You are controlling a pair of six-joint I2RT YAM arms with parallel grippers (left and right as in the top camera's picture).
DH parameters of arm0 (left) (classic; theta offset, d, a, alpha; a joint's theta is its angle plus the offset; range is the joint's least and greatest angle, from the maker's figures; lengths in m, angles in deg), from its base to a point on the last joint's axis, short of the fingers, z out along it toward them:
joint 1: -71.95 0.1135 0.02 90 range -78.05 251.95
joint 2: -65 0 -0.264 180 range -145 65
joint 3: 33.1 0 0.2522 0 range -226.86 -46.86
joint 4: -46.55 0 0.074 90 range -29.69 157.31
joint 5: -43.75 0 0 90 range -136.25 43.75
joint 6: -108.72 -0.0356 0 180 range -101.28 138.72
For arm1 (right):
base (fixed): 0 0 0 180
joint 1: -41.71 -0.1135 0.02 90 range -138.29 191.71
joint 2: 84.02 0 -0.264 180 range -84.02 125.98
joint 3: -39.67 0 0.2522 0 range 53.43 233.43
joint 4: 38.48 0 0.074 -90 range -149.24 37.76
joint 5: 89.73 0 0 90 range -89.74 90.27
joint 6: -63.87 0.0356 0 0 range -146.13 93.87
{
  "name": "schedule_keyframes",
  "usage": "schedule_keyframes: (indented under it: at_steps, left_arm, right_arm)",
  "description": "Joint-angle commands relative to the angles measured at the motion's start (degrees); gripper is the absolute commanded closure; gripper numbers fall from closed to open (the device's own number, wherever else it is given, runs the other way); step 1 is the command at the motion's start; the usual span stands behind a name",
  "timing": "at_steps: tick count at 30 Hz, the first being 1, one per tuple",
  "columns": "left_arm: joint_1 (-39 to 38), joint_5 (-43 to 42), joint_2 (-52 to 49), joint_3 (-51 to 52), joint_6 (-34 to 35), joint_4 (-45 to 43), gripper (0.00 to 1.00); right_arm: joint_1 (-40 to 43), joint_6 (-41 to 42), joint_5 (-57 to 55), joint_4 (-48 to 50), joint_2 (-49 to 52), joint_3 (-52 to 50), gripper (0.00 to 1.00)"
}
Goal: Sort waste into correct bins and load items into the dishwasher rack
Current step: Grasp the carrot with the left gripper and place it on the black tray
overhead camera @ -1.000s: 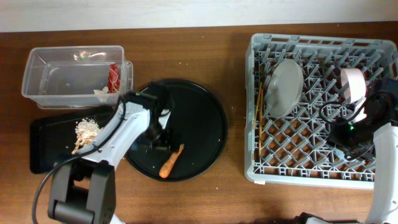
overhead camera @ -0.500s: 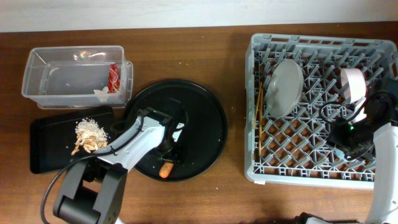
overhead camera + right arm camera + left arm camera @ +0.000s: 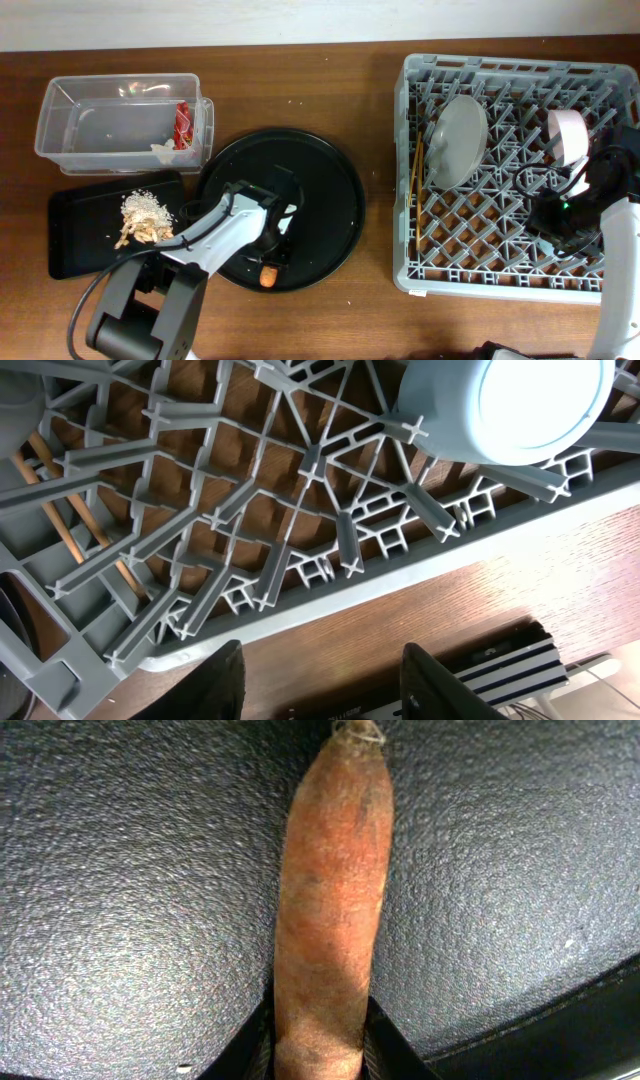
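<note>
The small orange carrot (image 3: 330,900) lies on the round black tray (image 3: 130,870), and my left gripper (image 3: 320,1055) is shut on its thinner end. From above, the carrot (image 3: 268,275) shows just past the left gripper (image 3: 272,256) at the tray's front. The clear box (image 3: 60,150) holds a red wrapper (image 3: 182,125) and a white paper bit (image 3: 160,150). Beige scraps (image 3: 140,215) sit in the shallow black tray (image 3: 80,245). The rack (image 3: 500,280) carries the plate (image 3: 458,135), bowl (image 3: 568,135), chopsticks (image 3: 416,170) and light blue cup (image 3: 520,400). My right gripper (image 3: 320,680) hangs open over the rack's front edge.
The round black tray (image 3: 330,200) lies between the bins and the rack. The right arm (image 3: 575,215) reaches over the rack's right front corner. Brown table (image 3: 380,110) shows between tray and rack.
My left gripper has slid toward the tray's front over the carrot and closed on it. The right arm has not moved.
</note>
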Motion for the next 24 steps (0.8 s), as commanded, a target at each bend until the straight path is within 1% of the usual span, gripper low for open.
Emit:
schedule_keyframes:
  at_steps: [1,4,7,10,13,18,20,24]
  left_arm:
    - [3.54,3.65,0.42,-4.37,-0.07,2.38,0.93]
    - [7.87,7.15,2.67,-9.38,-0.07,5.9,0.93]
    - [12.5,7.98,6.4,-11.21,-0.04,6.47,0.93]
    - [21.24,9.03,11.15,-11.45,3.58,6.47,0.92]
    - [33.11,9.01,12.63,-11.45,6.88,6.23,0.93]
    - [50.05,8.81,12.46,-11.32,10.29,1.92,0.93]
    - [54.25,8.83,12.46,-10.67,10.29,-1.16,0.93]
    - [58.95,8.87,11.26,-9.68,10.29,-7.02,0.93]
  right_arm:
    - [0.13,0.17,0.13,-0.04,-1.01,-0.09,0.5]
    - [0.13,0.17,0.13,-0.04,-1.01,-0.09,0.51]
    - [0.13,0.17,0.13,-0.04,-1.01,-0.09,0.5]
    - [0.13,0.17,0.13,-0.02,-1.01,-0.09,0.5]
    - [0.13,0.17,0.13,-0.02,-1.01,-0.09,0.51]
    - [0.13,0.17,0.13,-0.02,-1.01,-0.09,0.5]
    - [0.13,0.17,0.13,0.0,-1.01,-0.09,0.51]
    - [0.13,0.17,0.13,-0.02,-1.01,-0.09,0.51]
